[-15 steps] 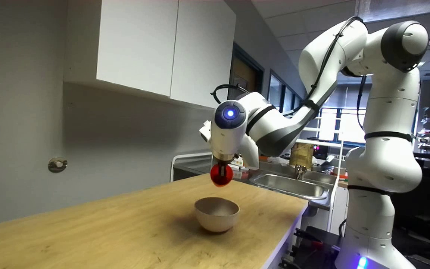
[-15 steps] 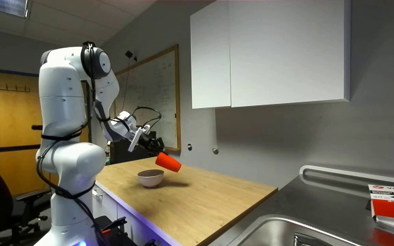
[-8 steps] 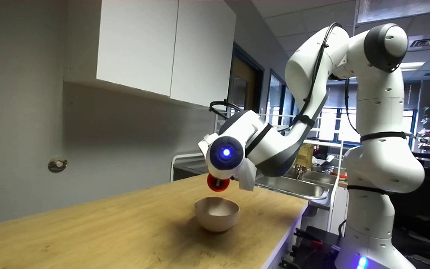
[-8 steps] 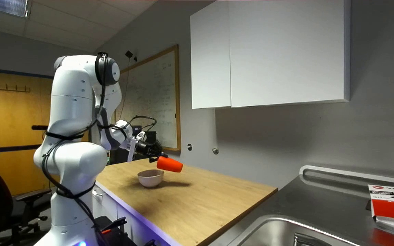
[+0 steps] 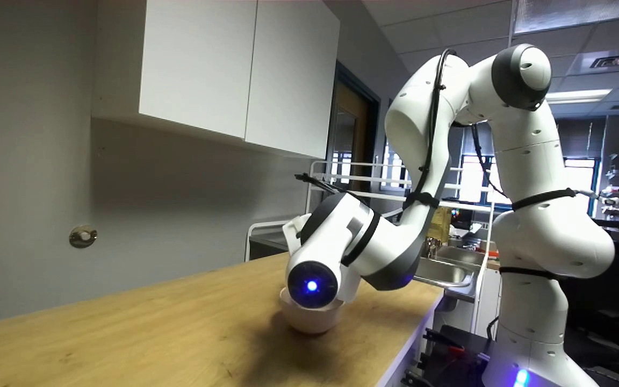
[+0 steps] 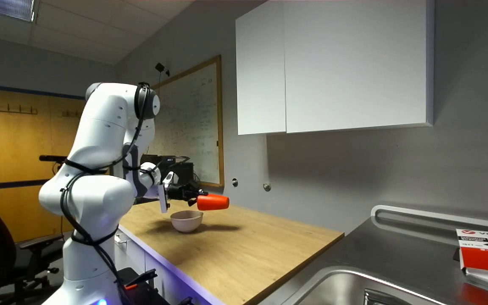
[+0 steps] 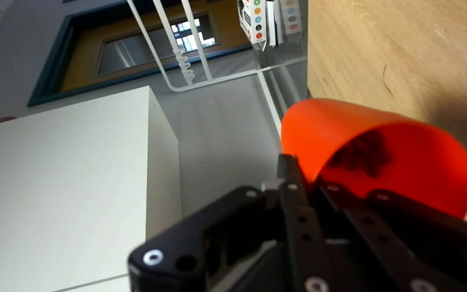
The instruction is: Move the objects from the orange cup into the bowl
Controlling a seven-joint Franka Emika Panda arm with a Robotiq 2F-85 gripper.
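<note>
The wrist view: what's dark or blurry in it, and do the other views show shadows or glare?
Wrist view: the gripper looks dark and blurry, the contents of the orange cup too shadowed to identify; both exterior views: soft shadows on the wooden worktop near the bowl; an exterior view: windows washed out.
</note>
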